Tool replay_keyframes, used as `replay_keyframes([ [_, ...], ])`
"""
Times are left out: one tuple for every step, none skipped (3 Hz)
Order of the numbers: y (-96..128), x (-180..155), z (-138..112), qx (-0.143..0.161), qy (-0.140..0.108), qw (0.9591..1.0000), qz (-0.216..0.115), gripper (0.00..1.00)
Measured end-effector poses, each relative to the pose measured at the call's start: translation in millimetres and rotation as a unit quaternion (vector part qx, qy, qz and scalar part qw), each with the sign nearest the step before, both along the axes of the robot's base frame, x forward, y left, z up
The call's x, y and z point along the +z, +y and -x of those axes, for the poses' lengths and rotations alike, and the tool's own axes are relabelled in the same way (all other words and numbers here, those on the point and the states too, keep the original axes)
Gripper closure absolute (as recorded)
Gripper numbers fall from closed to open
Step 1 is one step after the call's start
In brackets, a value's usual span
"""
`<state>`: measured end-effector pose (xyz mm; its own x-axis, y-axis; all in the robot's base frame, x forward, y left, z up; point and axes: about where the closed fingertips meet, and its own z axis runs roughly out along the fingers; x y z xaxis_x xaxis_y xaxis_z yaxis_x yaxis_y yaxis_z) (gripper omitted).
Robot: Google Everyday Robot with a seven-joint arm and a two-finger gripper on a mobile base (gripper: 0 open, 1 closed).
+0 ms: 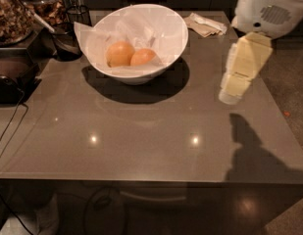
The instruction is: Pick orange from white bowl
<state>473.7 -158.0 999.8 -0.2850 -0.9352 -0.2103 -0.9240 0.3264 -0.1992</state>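
White bowl (176,29) holds orange (142,57), paler fruit (120,54) just beside it. Gripper (230,95) hangs well apart, over table (141,146) — can't tell its grip state.

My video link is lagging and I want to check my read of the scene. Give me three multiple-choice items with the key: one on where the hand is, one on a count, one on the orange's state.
1. Where is the hand?
A. Over the right part of the table, apart from the white bowl.
B. Inside the bowl.
C. Off the table's left edge.

2. How many fruits lie in the white bowl?
A. One.
B. Four.
C. Two.

3. What state is the orange in?
A. Held by the hand.
B. Resting in the bowl, beside the paler fruit.
C. Lying on the table.

Key:
1 A: the hand hangs right of the bowl, clear of it.
2 C: two round fruits show side by side.
3 B: no hand touches the orange.
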Motion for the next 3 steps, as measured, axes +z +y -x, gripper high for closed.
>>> replay_keyframes([
  [41.4,-1.4,-18.3,0.032,0.013,0.9994,-0.001,0.00],
  [47.0,0.7,-24.6,0.034,0.000,0.9994,-0.007,0.00],
  [67.9,4.1,-45.5,0.031,0.001,0.9988,-0.038,0.00],
])
